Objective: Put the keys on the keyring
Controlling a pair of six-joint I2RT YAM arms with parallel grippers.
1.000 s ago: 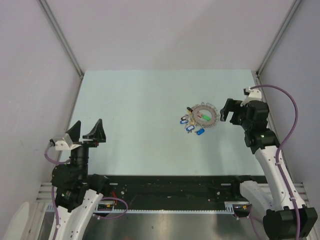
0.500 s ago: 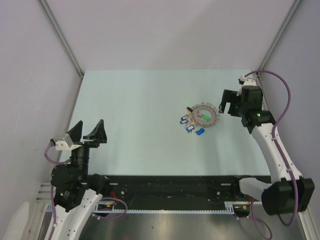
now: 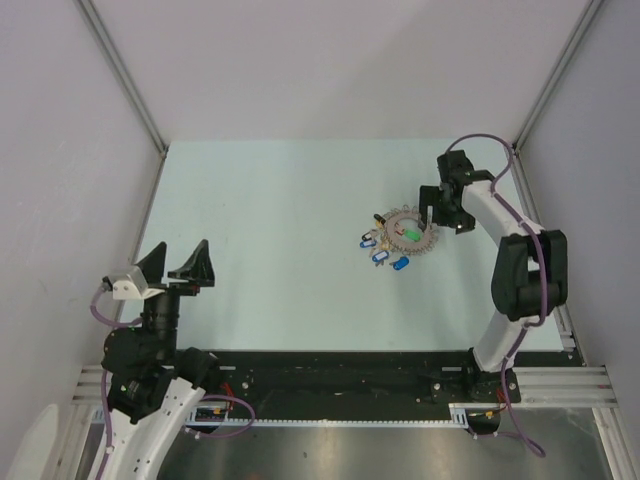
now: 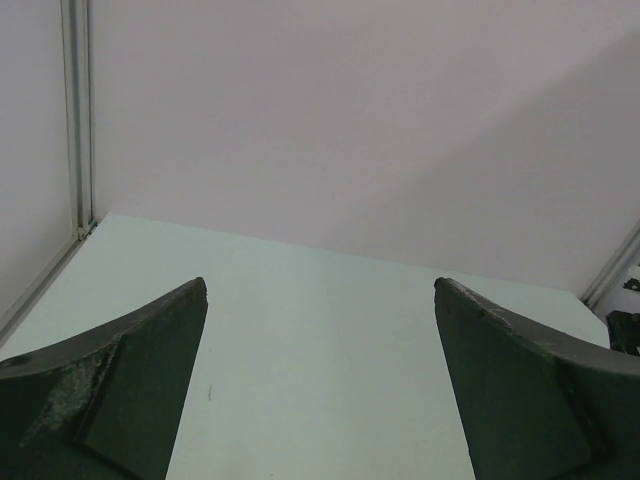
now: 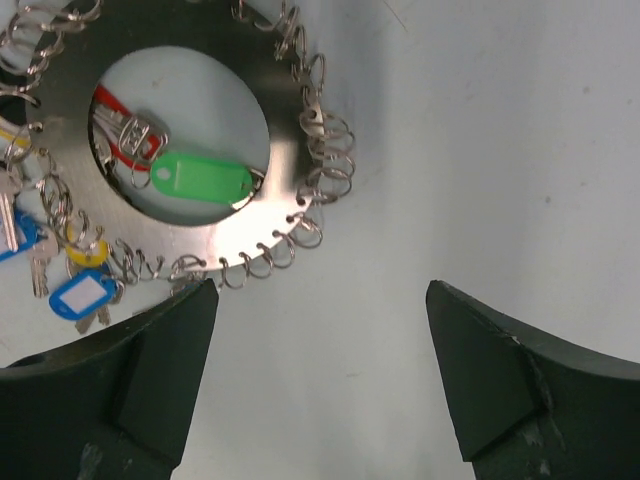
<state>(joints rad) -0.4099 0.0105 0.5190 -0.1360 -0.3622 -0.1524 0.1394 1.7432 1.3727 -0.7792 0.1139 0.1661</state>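
1. Right wrist view: right gripper (image 5: 320,300), dark jaws spread wide, nothing between them, above the pale green table (image 5: 480,150).
2. Large flat grey metal keyring (image 5: 200,22), fringed with small wire loops (image 5: 325,150), lies flat just beyond the left jaw's tip, up and left of the gap, untouched.
3. Small metal keys (image 5: 85,295) with coloured plastic tags: green and red inside the hole, blue and yellow at the near-left rim.
4. Left gripper (image 4: 320,300), equally wide and empty, is well apart; the right arm is far nearer.
5. Judgement: the next reach goes forward and leftward.
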